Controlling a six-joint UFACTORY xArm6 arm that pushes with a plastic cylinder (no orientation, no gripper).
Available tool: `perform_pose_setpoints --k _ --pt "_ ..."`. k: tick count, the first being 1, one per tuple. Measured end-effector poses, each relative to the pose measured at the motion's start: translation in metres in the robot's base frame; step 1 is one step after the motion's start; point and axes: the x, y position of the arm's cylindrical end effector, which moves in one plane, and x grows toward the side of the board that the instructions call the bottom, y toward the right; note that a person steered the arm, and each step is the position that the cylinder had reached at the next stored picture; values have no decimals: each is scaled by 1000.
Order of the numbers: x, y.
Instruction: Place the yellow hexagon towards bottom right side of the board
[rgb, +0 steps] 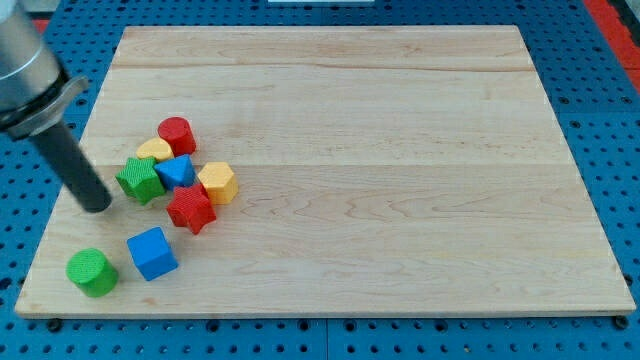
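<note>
The yellow hexagon (218, 183) sits at the right edge of a cluster at the board's left. It touches a red star (190, 209) below it and a blue triangle-like block (177, 171) to its left. My tip (98, 203) rests on the board left of the cluster, just left of the green star (140, 180), with that block and the blue one between it and the hexagon. A red cylinder (177, 133) and a yellow block (155, 150) form the cluster's top.
A blue cube (152, 253) and a green cylinder (92, 272) lie apart near the board's bottom left corner. The wooden board (400, 150) sits on a blue pegboard surface. The rod slants up toward the view's top left.
</note>
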Motion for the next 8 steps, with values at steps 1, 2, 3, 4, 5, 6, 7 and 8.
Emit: perform_pose_setpoints --k 1,2,3,4,5,6,7,8 --pt "-22 42" --pt "-31 75" --pt "-22 88" --pt "4 103" --pt "0 154" --pt "-10 150" --pt "-44 164" --pt "-31 203"
